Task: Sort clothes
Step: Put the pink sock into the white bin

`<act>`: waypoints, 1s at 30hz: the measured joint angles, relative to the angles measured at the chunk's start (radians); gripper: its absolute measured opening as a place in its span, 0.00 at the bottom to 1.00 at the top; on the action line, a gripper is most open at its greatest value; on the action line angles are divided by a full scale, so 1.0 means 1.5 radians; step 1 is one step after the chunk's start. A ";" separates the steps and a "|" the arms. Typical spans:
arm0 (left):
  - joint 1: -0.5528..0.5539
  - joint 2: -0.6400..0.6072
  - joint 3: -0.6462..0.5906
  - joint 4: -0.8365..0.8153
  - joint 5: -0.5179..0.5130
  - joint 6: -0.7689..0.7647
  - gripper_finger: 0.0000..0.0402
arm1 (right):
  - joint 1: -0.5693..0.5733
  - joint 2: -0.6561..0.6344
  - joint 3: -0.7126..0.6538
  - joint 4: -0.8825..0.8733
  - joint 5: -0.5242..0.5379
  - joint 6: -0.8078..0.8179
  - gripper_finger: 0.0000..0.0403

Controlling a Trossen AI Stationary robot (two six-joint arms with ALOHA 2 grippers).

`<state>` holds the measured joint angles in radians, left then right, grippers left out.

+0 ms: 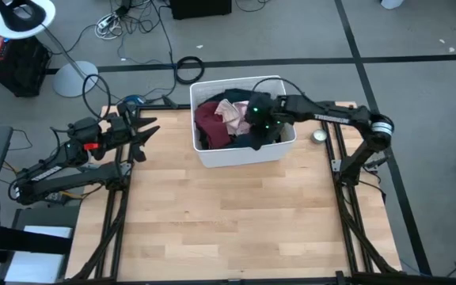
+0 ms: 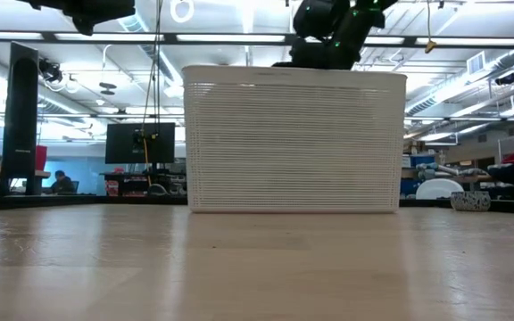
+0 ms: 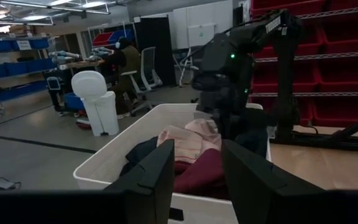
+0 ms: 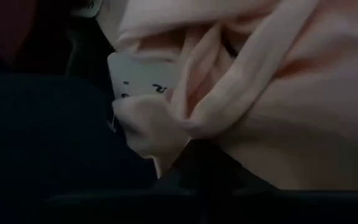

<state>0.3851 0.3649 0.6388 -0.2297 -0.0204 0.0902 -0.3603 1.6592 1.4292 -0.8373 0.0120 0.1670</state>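
Observation:
A white bin (image 1: 240,157) stands at the table's far middle and holds the clothes: a maroon piece (image 1: 209,120), a pale pink garment (image 1: 232,111) and dark navy cloth (image 1: 242,142). My right gripper (image 1: 258,133) reaches down into the bin's right half, shut among the clothes. Its wrist view is filled by the pink garment (image 4: 278,106), a white label (image 4: 138,78) and navy cloth (image 4: 42,137). My left gripper (image 1: 147,131) waits open and level over the table's far left corner, pointing at the bin (image 3: 104,168). My right gripper comes at the pale pink garment from above, slanting down into the bin. A bunched fold (image 4: 157,134) beside the label narrows toward where the fingers meet. Shadow hides the fingers there, so I cannot tell how many layers are pinched. The garment lies on the other clothes.
A small round grey object (image 1: 320,136) sits at the table's right edge beside the bin. Bare wooden tabletop (image 1: 228,222) stretches from the bin to the near edge. People sit at desks in the room beyond the table.

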 joint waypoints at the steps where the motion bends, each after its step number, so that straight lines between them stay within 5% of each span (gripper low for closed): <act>1: 0.000 0.000 0.000 0.000 0.000 0.000 0.34 | -0.004 0.018 0.002 0.005 -0.009 0.003 0.01; 10: 0.000 0.000 0.000 0.004 0.000 -0.015 0.34 | -0.053 0.048 -0.004 0.088 -0.106 0.129 0.00; 22: 0.000 0.000 0.000 0.007 0.017 -0.012 0.34 | -0.080 -0.008 -0.005 0.125 -0.080 0.201 0.00; 30: 0.000 0.000 0.000 0.006 0.017 -0.011 0.34 | -0.061 0.062 -0.003 0.080 -0.050 0.196 0.00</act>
<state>0.3847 0.3653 0.6388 -0.2206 0.0051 0.0738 -0.4524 1.7528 1.4254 -0.7172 -0.0635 0.4606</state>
